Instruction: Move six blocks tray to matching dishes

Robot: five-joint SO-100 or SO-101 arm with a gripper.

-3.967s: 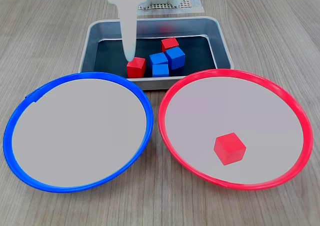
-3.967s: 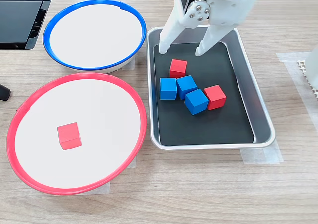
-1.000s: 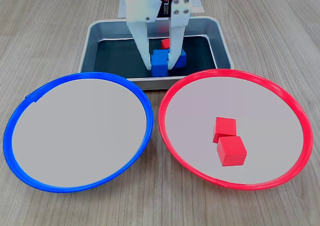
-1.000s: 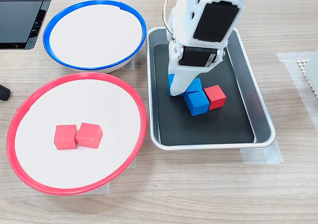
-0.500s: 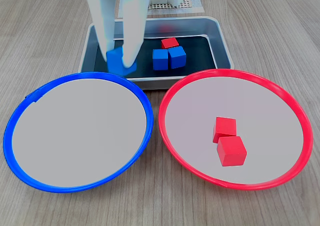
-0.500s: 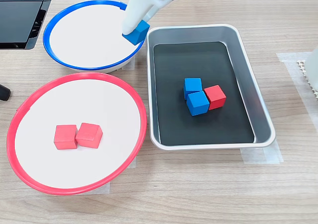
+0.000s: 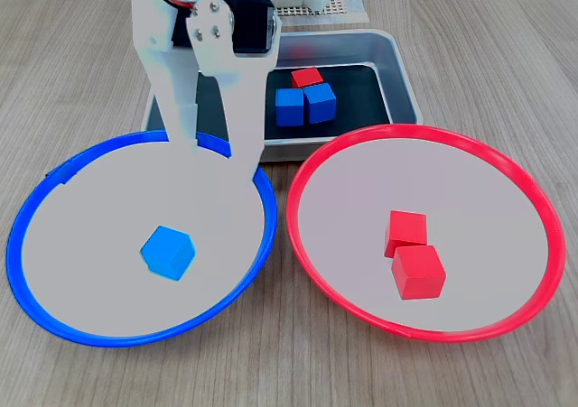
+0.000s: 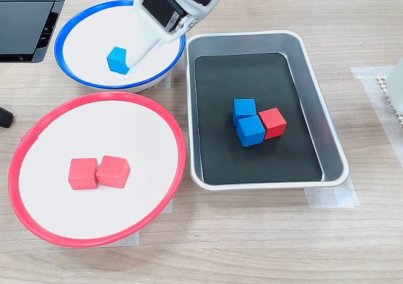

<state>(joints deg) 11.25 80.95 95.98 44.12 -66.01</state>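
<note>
My white gripper (image 7: 215,152) hangs open over the far edge of the blue-rimmed dish (image 7: 12,249), nothing between its fingers. A blue block (image 7: 168,252) lies loose on that dish's pale floor; in the other fixed view this block (image 8: 116,59) sits just left of a fingertip (image 8: 133,67) of the gripper (image 8: 141,60). The red-rimmed dish (image 7: 557,245) holds two red blocks (image 7: 406,229) (image 7: 418,272) side by side. The silver tray (image 7: 406,82) holds two blue blocks (image 7: 288,106) (image 7: 319,103) and one red block (image 7: 307,77), clustered together.
A black device (image 8: 25,19) lies at the table's top left corner in a fixed view. The arm's base with a mesh plate (image 7: 307,10) stands behind the tray. Tape strips hold the tray (image 8: 327,139) and the red dish (image 8: 101,96) to the wooden table.
The gripper carried a blue block from the tray's edge over the blue dish and opened. The block now lies in the blue dish, free of the fingers.
</note>
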